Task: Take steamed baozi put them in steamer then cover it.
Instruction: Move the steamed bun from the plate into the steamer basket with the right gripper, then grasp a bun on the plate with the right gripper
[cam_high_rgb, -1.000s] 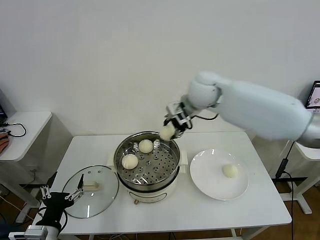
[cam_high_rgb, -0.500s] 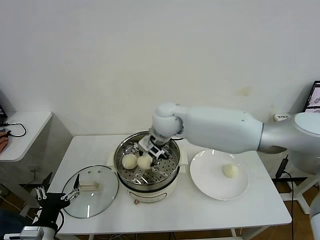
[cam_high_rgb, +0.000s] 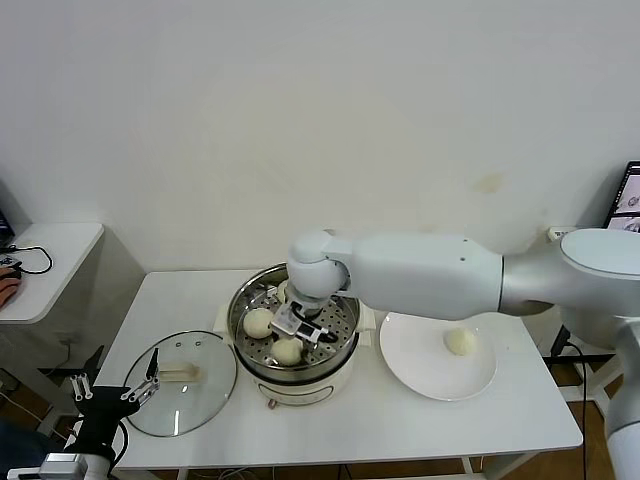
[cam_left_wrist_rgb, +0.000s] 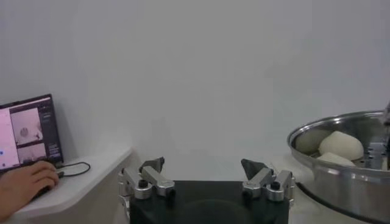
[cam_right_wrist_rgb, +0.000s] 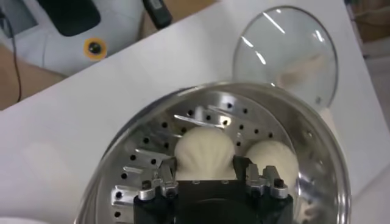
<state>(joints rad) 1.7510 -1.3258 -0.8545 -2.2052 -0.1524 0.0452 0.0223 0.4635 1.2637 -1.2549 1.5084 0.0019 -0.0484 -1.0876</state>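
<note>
The steamer (cam_high_rgb: 300, 375) stands mid-table, its perforated tray (cam_right_wrist_rgb: 201, 119) showing. My right gripper (cam_high_rgb: 302, 331) is down inside it, fingers (cam_right_wrist_rgb: 166, 168) opening at both sides of a steamed baozi (cam_right_wrist_rgb: 205, 151) that rests on the tray. This baozi (cam_high_rgb: 288, 351) lies near the steamer's front. A second baozi (cam_high_rgb: 259, 322) sits beside it to the left, and a third (cam_high_rgb: 281, 290) peeks out behind the wrist. One more baozi (cam_high_rgb: 460, 342) lies on the white plate (cam_high_rgb: 415, 365). My left gripper (cam_high_rgb: 112, 393) hangs open and empty off the table's front left corner.
The glass lid (cam_high_rgb: 190, 400) with its white handle lies flat on the table left of the steamer. From the left wrist view, the steamer rim (cam_left_wrist_rgb: 341, 182) is to one side, with a laptop (cam_left_wrist_rgb: 24, 128) and a person's hand (cam_left_wrist_rgb: 24, 185) on a side table.
My right gripper brought the baozi from above the steamer's far rim down onto the tray near the front. The left gripper shifted slightly.
</note>
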